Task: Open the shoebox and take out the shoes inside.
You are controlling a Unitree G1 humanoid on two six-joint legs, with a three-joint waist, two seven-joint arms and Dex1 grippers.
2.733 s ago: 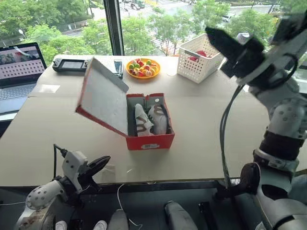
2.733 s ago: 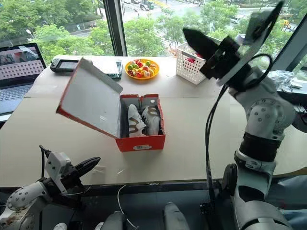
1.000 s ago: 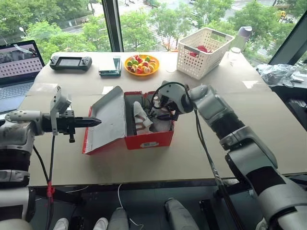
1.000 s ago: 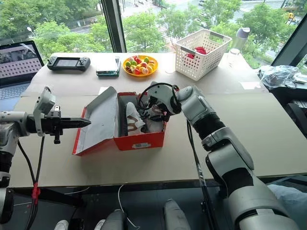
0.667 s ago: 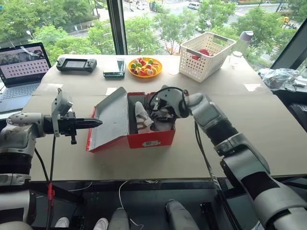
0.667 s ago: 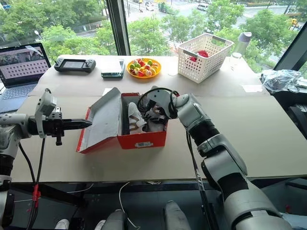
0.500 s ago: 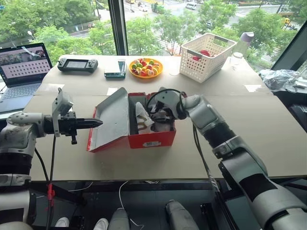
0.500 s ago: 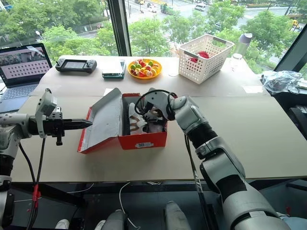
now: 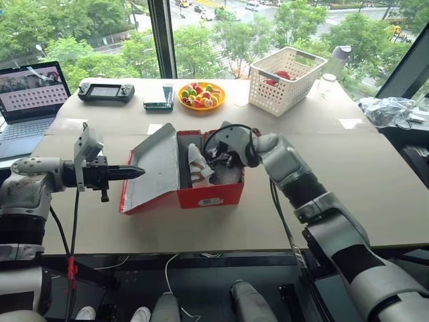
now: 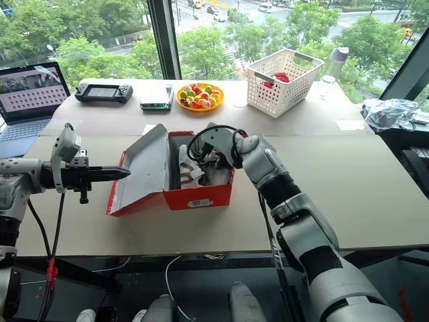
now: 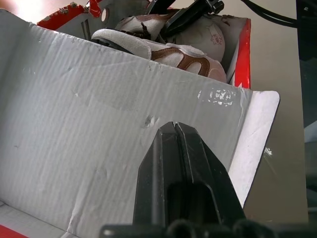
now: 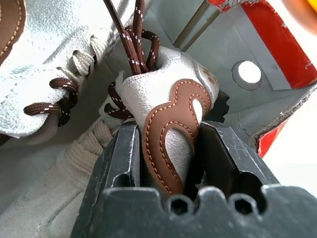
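Observation:
The red shoebox (image 9: pixel 209 195) stands open mid-table, its grey-lined lid (image 9: pixel 156 166) folded out to the left. My left gripper (image 9: pixel 138 172) is shut, its tip at the lid's inner face (image 11: pixel 74 124), and whether it touches I cannot tell. Two white shoes with brown trim and dark laces (image 9: pixel 199 164) lie inside. My right gripper (image 9: pixel 222 159) reaches into the box from the right. In the right wrist view its fingers (image 12: pixel 122 148) press both sides of one shoe's heel (image 12: pixel 171 106). The other shoe (image 11: pixel 163 47) leans against the box's left wall.
At the back of the table stand a white lattice basket (image 9: pixel 285 71), an orange plate of sweets (image 9: pixel 201 94), a dark phone (image 9: pixel 159 99) and a game console (image 9: pixel 102 90). A laptop (image 9: pixel 30 90) sits far left. A plastic bag (image 9: pixel 389 111) lies at the right.
My right gripper's fingers have closed onto the heel of a shoe inside the box. The left gripper and the lid have kept still.

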